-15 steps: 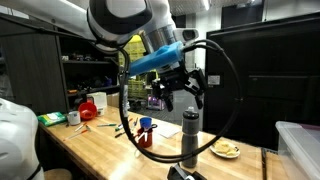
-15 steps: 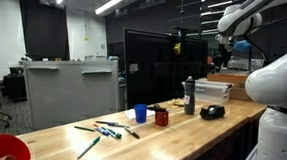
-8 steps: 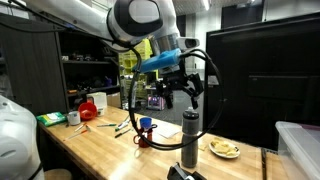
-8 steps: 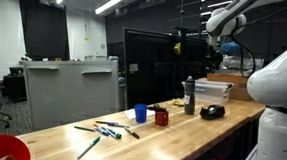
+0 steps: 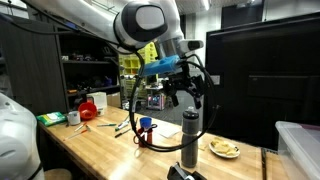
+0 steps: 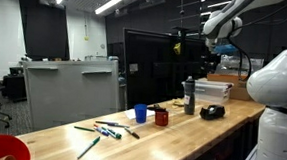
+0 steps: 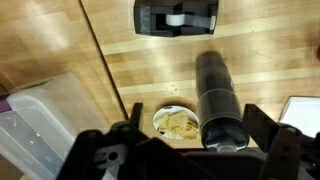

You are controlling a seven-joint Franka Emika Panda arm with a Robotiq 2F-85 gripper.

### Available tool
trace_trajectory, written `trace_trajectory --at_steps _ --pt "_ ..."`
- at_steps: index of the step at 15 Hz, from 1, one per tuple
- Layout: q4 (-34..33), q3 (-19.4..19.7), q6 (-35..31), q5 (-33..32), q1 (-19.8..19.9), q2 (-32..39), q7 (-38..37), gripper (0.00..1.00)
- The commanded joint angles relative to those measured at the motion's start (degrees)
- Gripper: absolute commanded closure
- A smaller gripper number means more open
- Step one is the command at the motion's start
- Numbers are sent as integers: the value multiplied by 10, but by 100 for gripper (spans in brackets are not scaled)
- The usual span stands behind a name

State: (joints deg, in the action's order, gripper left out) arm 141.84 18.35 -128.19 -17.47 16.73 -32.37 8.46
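the black two-fingered claw (image 5: 186, 93) hangs in the air above the tall dark bottle (image 5: 190, 134), which stands upright on the light wooden desk (image 5: 100, 145). its fingers are spread wide and carry nothing. in the wrist view the bottle (image 7: 218, 90) shows between the two fingers (image 7: 262, 128), nearer to one of them than to the other, and apart from both. just beside the bottle's foot sits a small round plate of pale crisps (image 7: 177, 122). a black tape dispenser (image 7: 177, 17) lies even closer to it, and a clear plastic bin (image 7: 40, 120) stands near the desk's edge. in an exterior view a blue cup (image 6: 139, 114) and a dark red cup (image 6: 161, 116) stand well apart from the bottle.

to do the approach well, i judge the claw should first shift sideways until the bottle is centred between the fingers. then it should come straight down, spread wide, so neither tip strikes the cap. the squeeze belongs on the upper body and should be gentle, since a tall narrow bottle topples easily and the plate is close.
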Motion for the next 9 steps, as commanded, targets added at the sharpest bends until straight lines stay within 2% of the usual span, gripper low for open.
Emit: trace_trajectory --at_steps 1,9 --pt "-2 -29 -28 -2 18 6 -48 0" --pt "10 -99 -69 -63 56 -6 -155 0"
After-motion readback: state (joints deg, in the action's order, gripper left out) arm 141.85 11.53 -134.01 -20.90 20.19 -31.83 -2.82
